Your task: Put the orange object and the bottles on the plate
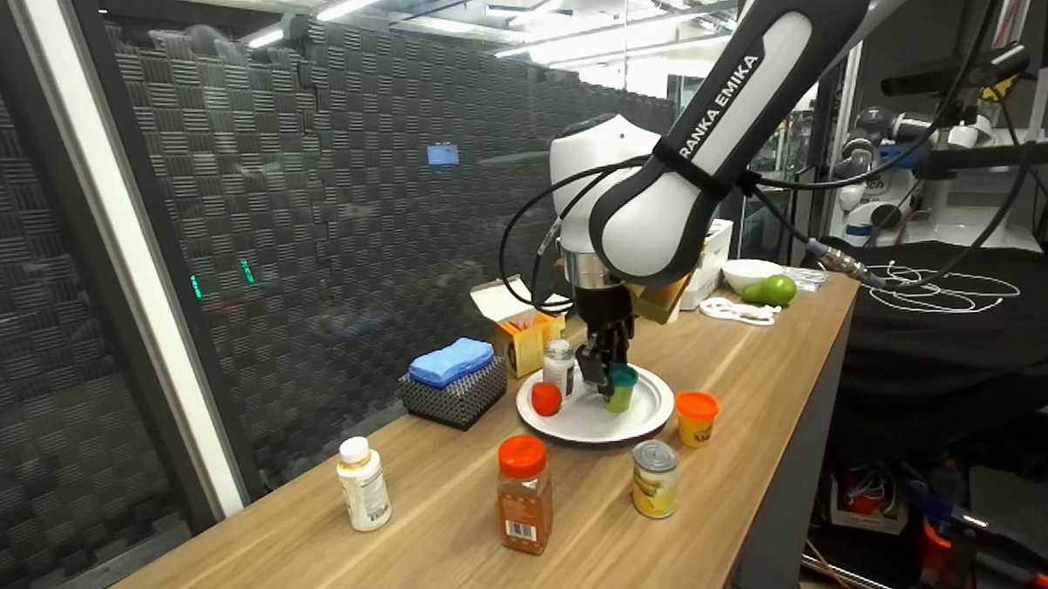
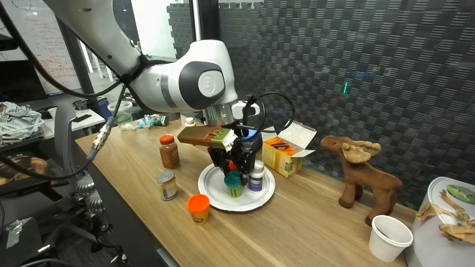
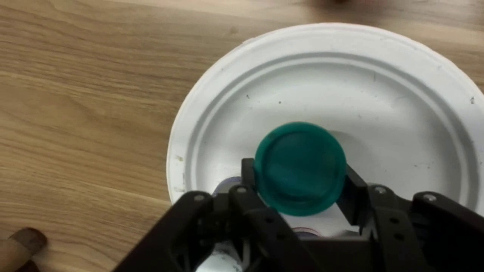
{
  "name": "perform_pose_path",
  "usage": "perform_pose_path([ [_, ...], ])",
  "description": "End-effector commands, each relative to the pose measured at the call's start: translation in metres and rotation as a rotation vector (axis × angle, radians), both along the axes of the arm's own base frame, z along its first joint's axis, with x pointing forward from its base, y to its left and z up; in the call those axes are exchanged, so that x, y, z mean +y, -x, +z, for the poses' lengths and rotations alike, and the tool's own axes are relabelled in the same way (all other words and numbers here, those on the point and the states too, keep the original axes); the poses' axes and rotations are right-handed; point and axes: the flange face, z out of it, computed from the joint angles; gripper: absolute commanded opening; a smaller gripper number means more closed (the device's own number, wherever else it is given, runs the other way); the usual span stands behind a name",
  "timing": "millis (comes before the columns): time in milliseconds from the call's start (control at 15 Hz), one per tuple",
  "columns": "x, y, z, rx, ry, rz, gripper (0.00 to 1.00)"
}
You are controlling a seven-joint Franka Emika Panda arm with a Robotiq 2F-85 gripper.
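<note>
Pinching a teal-lidded green tub (image 3: 300,170), the fingers (image 3: 353,196) hang over a white plate (image 3: 363,98).

Beside the fingers, a purple-labelled bottle (image 2: 256,180) and a round red item (image 1: 546,398) rest on the plate. On the surface (image 1: 437,542) near the fingers stands an orange-lidded Play-Doh tub (image 1: 697,421); farther from them, a red-capped spice bottle (image 1: 525,502) and a white pill bottle (image 1: 365,494).

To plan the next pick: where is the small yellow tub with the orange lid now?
In an exterior view, the tub stands on the brown wooden tabletop, right of the round white plate, behind and right of the silver-topped yellow can.
</note>
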Motion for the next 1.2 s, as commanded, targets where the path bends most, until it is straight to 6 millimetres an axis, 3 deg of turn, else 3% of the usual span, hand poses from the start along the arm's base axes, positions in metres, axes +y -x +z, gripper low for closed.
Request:
perform_pose_path([
  [0, -0.016, 0.005, 0.013, -0.046, 0.027, -0.02, 0.27],
  [267, -0.028, -0.002, 0.016, -0.082, 0.037, -0.06, 0.27],
  [667, -0.022, -0.003, 0.011, -0.072, 0.032, -0.035, 0.27],
  [733, -0.022, -0.003, 0.011, -0.074, 0.042, -0.035, 0.42],
  [800, -0.022, -0.002, 0.011, -0.074, 0.047, -0.031, 0.76],
  [933, -0.023, 0.0, 0.011, -0.079, 0.066, -0.028, 0.79],
  [1133, -0.026, 0.004, 0.017, -0.095, 0.103, -0.035, 0.99],
])
